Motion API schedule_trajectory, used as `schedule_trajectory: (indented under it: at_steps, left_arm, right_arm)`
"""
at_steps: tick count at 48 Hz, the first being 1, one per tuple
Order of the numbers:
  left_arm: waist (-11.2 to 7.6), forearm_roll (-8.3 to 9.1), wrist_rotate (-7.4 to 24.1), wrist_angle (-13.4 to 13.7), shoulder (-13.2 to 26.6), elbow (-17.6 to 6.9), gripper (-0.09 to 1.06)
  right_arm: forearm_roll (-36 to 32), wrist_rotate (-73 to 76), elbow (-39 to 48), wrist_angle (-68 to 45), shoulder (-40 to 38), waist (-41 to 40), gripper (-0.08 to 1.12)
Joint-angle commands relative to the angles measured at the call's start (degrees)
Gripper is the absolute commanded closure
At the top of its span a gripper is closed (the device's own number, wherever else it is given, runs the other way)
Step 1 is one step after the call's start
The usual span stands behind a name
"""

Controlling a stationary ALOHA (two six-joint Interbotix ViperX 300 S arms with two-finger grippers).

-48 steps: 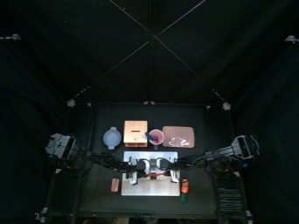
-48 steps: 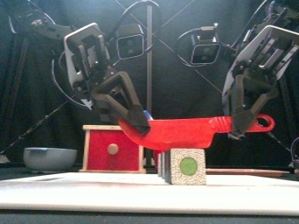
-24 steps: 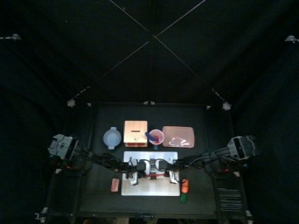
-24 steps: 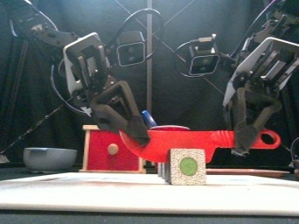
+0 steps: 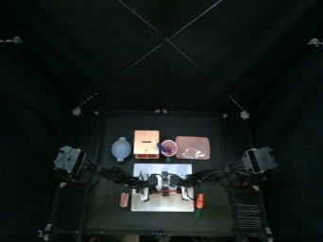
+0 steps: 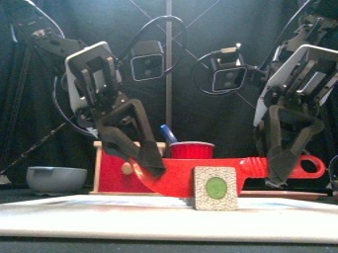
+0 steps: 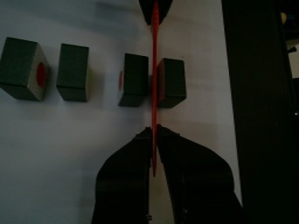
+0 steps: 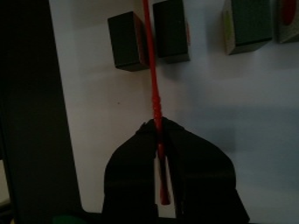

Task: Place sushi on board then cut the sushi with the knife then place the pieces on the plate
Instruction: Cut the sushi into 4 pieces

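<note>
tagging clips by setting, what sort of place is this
Likely a robot test booth: black curtain, left gripper and right gripper holding a red toy knife, toy sushi on a white cutting board.

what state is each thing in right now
left gripper: shut on red knife
right gripper: shut on red knife
red knife: held at both ends, blade in gap between two sushi blocks
sushi blocks: four, all apart, on white board
blue knife: upright in red cup
pink tray: no sushi yet
</note>
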Motion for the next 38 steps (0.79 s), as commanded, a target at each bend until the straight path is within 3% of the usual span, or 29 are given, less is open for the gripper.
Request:
schedule_trajectory:
  at_steps: [1, 13, 27, 38]
  left_arm:
    - [-0.97, -0.62, -0.1, 0.2, -0.9, -0.5, 0.46]
    - [-0.88, -0.53, 0.3, 0.2, -2.1, -0.8, 0.46]
    - [-0.44, 2.20, 0.2, 0.2, -6.8, -0.5, 0.44]
    - [2.02, 3.96, 0.4, 0.2, -8.8, -0.4, 0.32]
  right_arm:
    - [0.4, 0.1, -0.6, 0.3, -1.1, 0.9, 0.81]
    - [-0.5, 0.0, -1.3, 1.0, -2.6, 0.6, 0.81]
    - [-3.2, 0.0, -1.2, 2.3, -9.1, -0.8, 0.81]
    - [-5.0, 0.0, -1.1, 4.5, -12.2, -2.8, 0.81]
